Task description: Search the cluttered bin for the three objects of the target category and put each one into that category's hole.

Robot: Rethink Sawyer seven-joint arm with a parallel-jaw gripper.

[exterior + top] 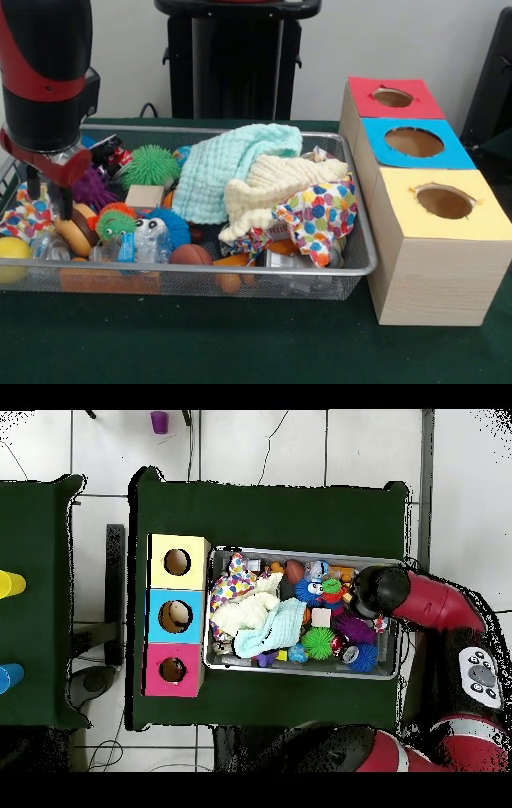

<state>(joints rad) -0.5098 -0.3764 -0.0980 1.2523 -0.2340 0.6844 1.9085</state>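
At the left end of the wire bin (352,268) in the front view, my gripper (50,192) hangs low over the clutter, just above a burger-shaped toy (76,232). My own wrist blocks the fingers in the overhead view, but the front view shows that they are parted wide and grip nothing. The bin sits on the green surface (200,344), heaped with a mint cloth (220,172), a cream cloth (280,188), a polka-dot cloth (320,216), a green spiky ball (148,166) and a blue fuzzy toy (164,228). Just beside the bin stands the wooden box, its red hole (392,98), blue hole (414,142) and yellow hole (445,202) in a row. All three holes look empty, though their depths are dim.
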